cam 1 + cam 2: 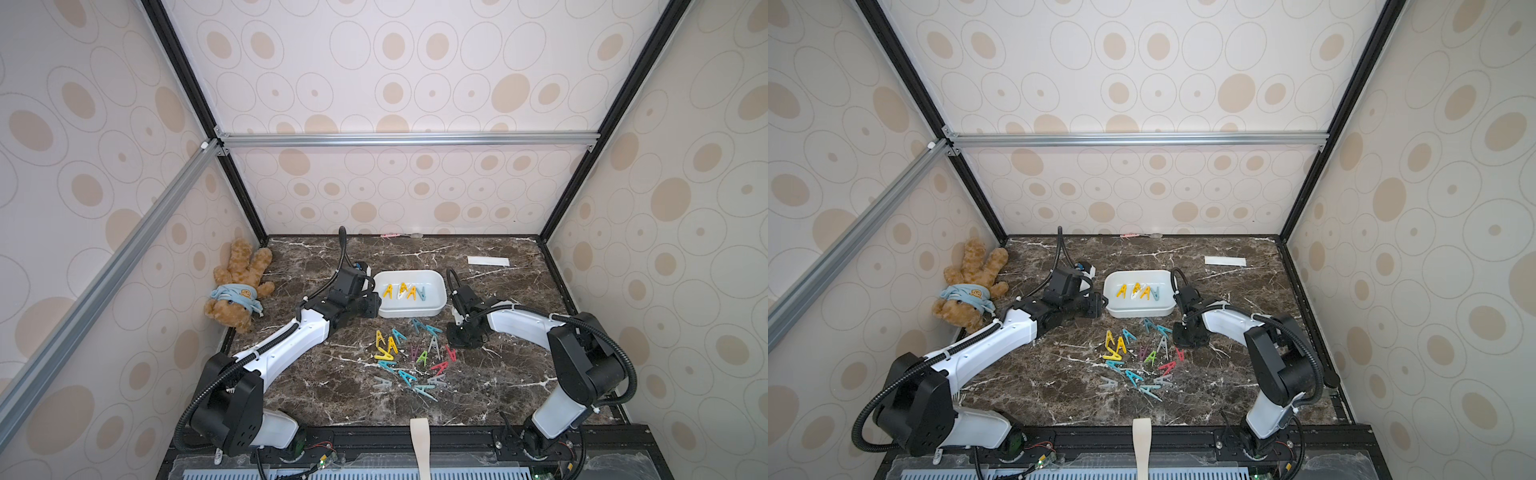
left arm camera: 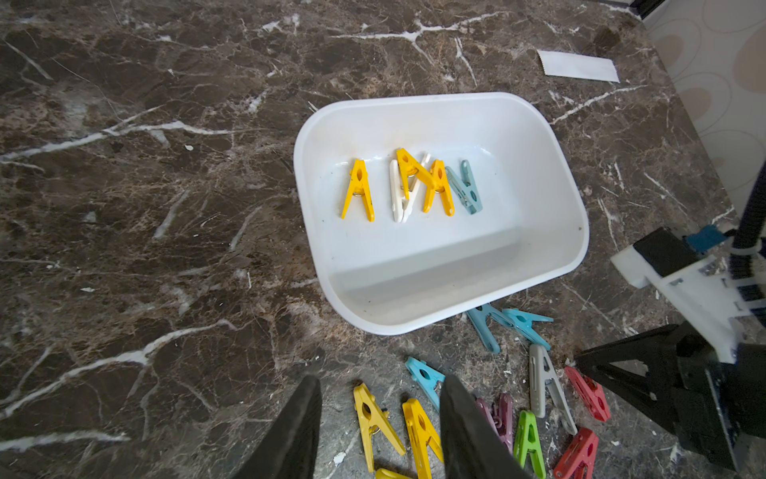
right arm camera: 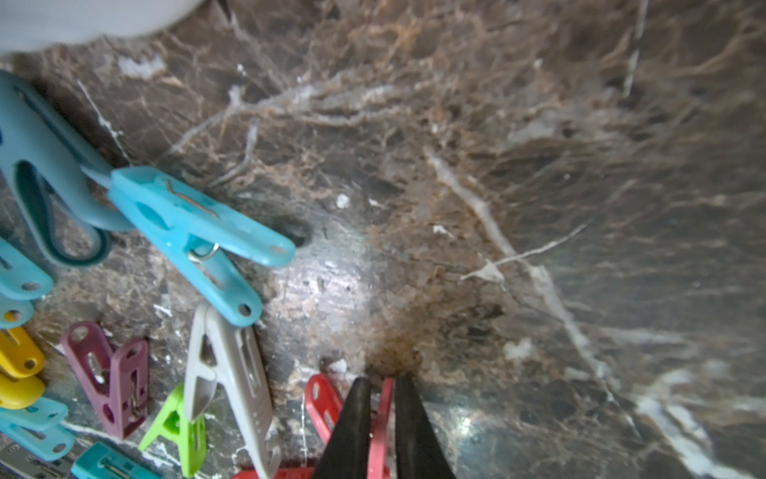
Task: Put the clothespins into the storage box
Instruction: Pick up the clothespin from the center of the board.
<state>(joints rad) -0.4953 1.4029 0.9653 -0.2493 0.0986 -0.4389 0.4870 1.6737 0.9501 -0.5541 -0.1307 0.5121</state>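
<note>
The white storage box (image 1: 409, 272) (image 1: 1140, 312) stands mid-table, with several clothespins (image 2: 414, 182) lying in it, yellow, white and teal. More clothespins (image 1: 415, 361) (image 1: 1142, 361) lie scattered on the marble in front of it. My left gripper (image 1: 371, 308) (image 2: 379, 381) hovers open by the box's left end, above two yellow pins (image 2: 398, 423), holding nothing. My right gripper (image 1: 455, 344) (image 3: 383, 379) is down at the pile's right edge. Its fingers are slightly open around one leg of a red clothespin (image 3: 321, 404) (image 1: 451, 354) that still lies on the table.
A teddy bear (image 1: 237, 286) lies against the left wall. A flat white paper strip (image 1: 488, 261) is at the back right, and a small pink item (image 1: 390, 235) sits at the back wall. A beige strap (image 1: 420, 444) hangs over the front edge. Walls enclose three sides.
</note>
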